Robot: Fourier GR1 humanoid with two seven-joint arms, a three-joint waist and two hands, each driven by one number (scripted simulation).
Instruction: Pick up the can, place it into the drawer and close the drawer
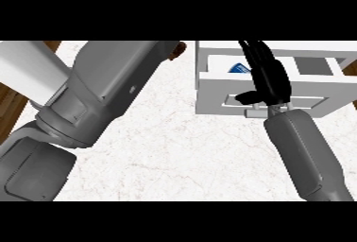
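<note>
Can, blue and white, appears to lie inside the open white drawer at far right, though mostly hidden. Right hand stretches over the drawer with fingers straight and together, gripping nothing. Placing looks done; closing remains, which calls for pushing the drawer front. Left hand is hidden beyond its forearm.

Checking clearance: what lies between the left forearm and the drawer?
Head view: bare marble counter lies between the left forearm and the white drawer, with a small brown object at the top edge of the view.
</note>
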